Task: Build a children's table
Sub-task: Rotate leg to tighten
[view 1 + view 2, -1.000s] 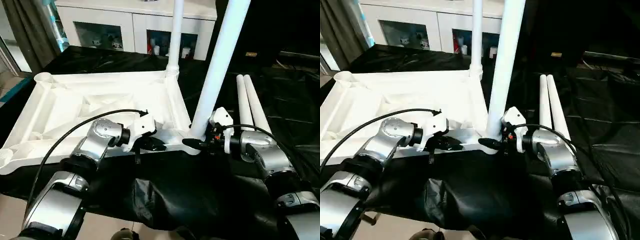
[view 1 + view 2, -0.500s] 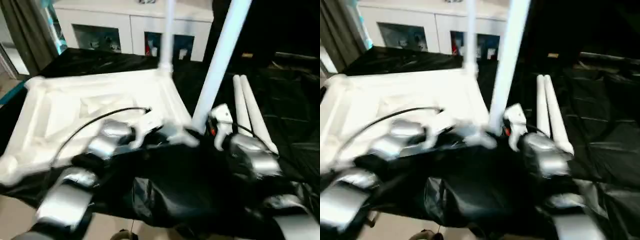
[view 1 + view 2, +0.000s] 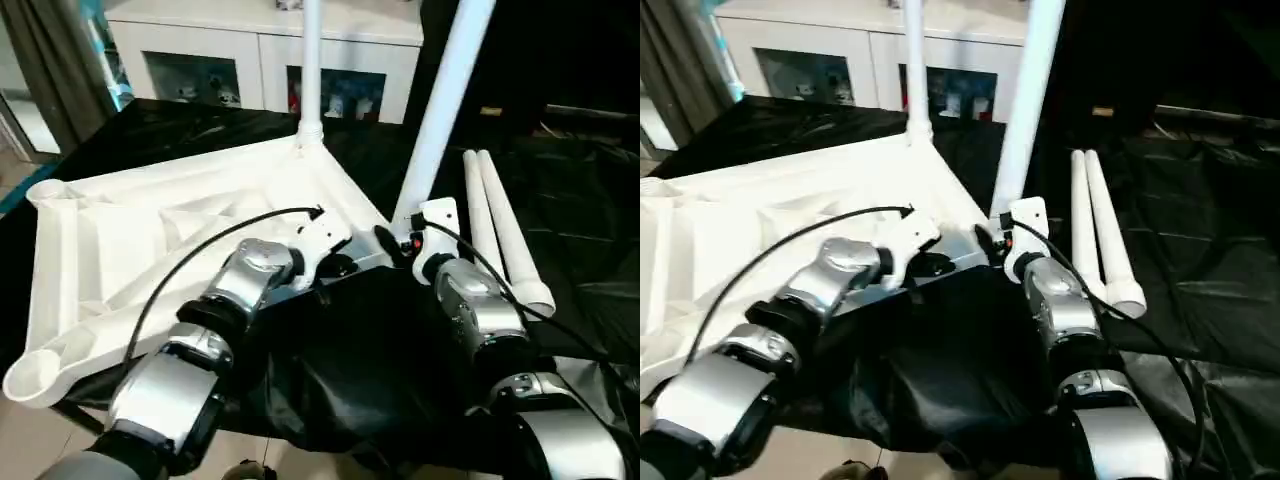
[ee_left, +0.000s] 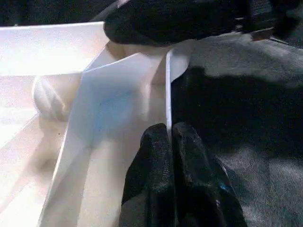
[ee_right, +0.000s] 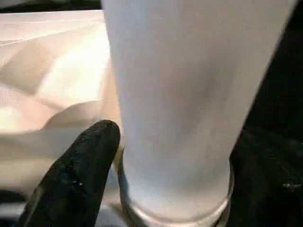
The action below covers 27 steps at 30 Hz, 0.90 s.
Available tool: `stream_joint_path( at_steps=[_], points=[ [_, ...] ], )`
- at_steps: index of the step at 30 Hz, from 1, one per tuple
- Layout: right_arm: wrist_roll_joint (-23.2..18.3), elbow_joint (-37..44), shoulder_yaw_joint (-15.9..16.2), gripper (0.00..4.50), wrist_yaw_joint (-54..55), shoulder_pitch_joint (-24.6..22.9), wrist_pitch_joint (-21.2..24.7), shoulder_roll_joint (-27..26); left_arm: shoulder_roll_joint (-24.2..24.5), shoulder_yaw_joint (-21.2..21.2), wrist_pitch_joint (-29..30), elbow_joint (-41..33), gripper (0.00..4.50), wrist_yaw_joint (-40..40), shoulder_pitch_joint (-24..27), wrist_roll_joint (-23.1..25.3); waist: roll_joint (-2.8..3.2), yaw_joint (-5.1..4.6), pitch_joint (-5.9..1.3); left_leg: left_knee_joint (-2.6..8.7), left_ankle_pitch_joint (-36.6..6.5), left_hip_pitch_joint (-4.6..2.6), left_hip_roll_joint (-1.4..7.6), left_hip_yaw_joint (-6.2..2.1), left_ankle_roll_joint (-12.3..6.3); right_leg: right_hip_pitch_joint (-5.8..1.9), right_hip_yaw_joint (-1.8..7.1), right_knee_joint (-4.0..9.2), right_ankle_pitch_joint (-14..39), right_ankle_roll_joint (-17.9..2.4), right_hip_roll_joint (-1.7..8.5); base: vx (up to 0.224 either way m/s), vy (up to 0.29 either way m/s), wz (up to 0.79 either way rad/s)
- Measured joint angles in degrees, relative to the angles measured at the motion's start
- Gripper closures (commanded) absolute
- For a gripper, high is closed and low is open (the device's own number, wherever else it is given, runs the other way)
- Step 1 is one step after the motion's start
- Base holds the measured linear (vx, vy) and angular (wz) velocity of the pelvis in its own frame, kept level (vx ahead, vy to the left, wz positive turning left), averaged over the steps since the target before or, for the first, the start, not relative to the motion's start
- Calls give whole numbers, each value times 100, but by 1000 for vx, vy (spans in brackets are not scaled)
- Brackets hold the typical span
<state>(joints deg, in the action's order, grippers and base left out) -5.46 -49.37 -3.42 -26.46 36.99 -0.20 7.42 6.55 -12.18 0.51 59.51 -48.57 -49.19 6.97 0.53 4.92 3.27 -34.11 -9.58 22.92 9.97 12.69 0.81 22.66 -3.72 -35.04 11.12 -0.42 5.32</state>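
Your left end effector point(image 4: 171, 142) pinches the tabletop point(image 3: 150, 220) rim, fingers closed | your right end effector point(image 3: 392, 243) is closed around the near leg point(image 3: 440, 110) base | tabletop lies upside down on black surface point(image 3: 380, 340) | two spare legs point(image 3: 495, 225) beside it

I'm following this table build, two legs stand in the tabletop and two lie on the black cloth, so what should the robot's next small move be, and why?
Probably keep turning the near standing leg with the right gripper to tighten it, letting go only to re-grip. That leg stands in its corner socket, and the left gripper pinches the tabletop rim, steadying it.
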Motion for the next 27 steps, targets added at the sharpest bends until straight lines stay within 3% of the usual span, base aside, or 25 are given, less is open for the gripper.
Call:
stream_joint_path(
  at_steps=[8,14,17,18,23,27],
  points=[
    [-271,937,597,90,-2573,-532,262,976,675,-23,-314,-684,450,-1520,434,-163,3,41,0,6,3,19,6,2,-7,23,-6,0,12,31,-3,7,-1,0],
    [-338,1156,881,90,-3611,-577,434,1317,959,-126,-409,-977,450,-2315,617,-296,2,99,1,2,0,23,6,10,-10,24,-4,2,16,30,-1,0,0,0],
    [-343,1247,906,90,-3816,-578,493,1367,1026,-126,-418,-1040,450,-2487,655,-310,-1,116,3,1,0,22,6,10,-9,24,-3,-3,15,28,-1,0,0,0],
    [-346,1266,913,115,-3842,-578,508,1367,1034,-126,-418,-1050,450,-2494,657,-310,-1,119,3,1,0,22,7,10,-9,24,-3,-3,14,27,-1,0,0,0],
    [-362,1277,962,157,-3859,-578,587,1357,1045,-126,-418,-1054,450,-2526,659,-310,-1,131,3,1,1,21,7,11,-8,25,-2,-4,13,26,-1,0,0,0],
    [-373,1346,958,169,-3869,-609,639,1361,1038,-126,-415,-1081,450,-2551,667,-310,-1,137,3,0,1,21,7,11,-8,26,-3,-4,14,26,-1,0,0,0]
  ],
)
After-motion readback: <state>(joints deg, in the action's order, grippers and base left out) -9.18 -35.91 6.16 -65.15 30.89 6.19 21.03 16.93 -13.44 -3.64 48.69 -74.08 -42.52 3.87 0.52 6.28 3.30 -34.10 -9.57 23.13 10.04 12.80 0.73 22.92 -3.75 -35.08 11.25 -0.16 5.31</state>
